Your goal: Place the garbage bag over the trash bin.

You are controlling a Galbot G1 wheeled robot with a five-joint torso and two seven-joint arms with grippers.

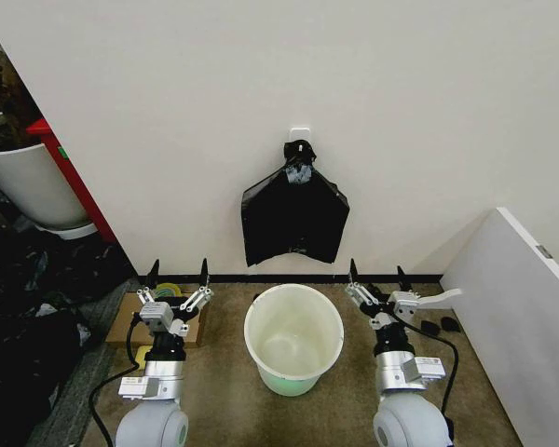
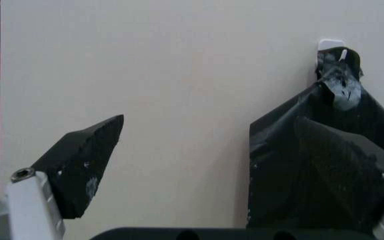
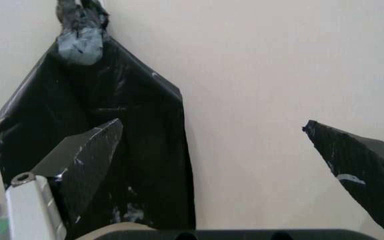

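A round cream-white trash bin (image 1: 293, 338) with a pale green base stands open and unlined on the brown floor (image 1: 233, 400), close to a pale wall (image 1: 261, 93). Directly above and behind the bin, a flat black bunch of garbage bags (image 1: 293, 216) hangs from a white wall hook (image 1: 300, 135), gathered to a taped point at the top. No loose garbage bag is out yet, so the task looks to be at its very start.

The left tool (image 1: 178, 277) hovers just to the left of the bin, its two black fingers (image 2: 85, 165) spread wide and holding nothing. The right tool (image 1: 376, 276) hovers just to the right of the bin, likewise wide open and empty.

To do this step well, a tool would probably need to pinch only the outermost sheet near a lower corner of the hanging bunch, closing firmly on the thin slippery plastic, then draw it away gently so a single bag comes free without tearing.
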